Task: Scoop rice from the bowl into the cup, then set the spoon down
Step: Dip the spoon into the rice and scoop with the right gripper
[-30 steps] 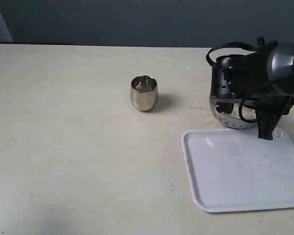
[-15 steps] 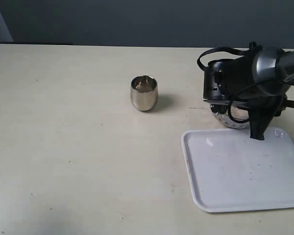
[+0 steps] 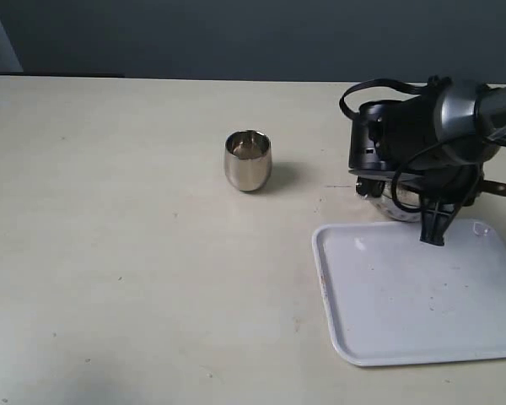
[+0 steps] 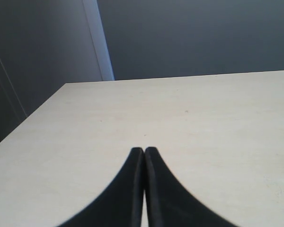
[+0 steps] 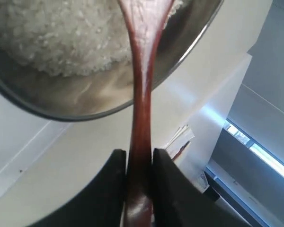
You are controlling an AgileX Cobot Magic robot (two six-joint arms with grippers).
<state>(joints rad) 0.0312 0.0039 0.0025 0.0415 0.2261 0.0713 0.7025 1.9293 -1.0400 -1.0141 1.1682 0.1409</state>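
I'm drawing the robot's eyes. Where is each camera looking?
Exterior view: off the arms, looking down on the table, cup and tray; the right arm shows over the bowl.
Left wrist view: on the left arm, looking across the table; the left gripper shows, shut.
Right wrist view: on the right arm, looking at the rice; the right gripper clamps the spoon.
Shared: exterior and right wrist views both see the bowl.

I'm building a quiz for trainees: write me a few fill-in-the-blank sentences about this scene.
The right end effector grips the wooden ____.
The bowl holds white ____.
The left end effector is ____ and empty.
The cup stands on the ____, off the tray.
Missing: spoon; rice; shut; table.
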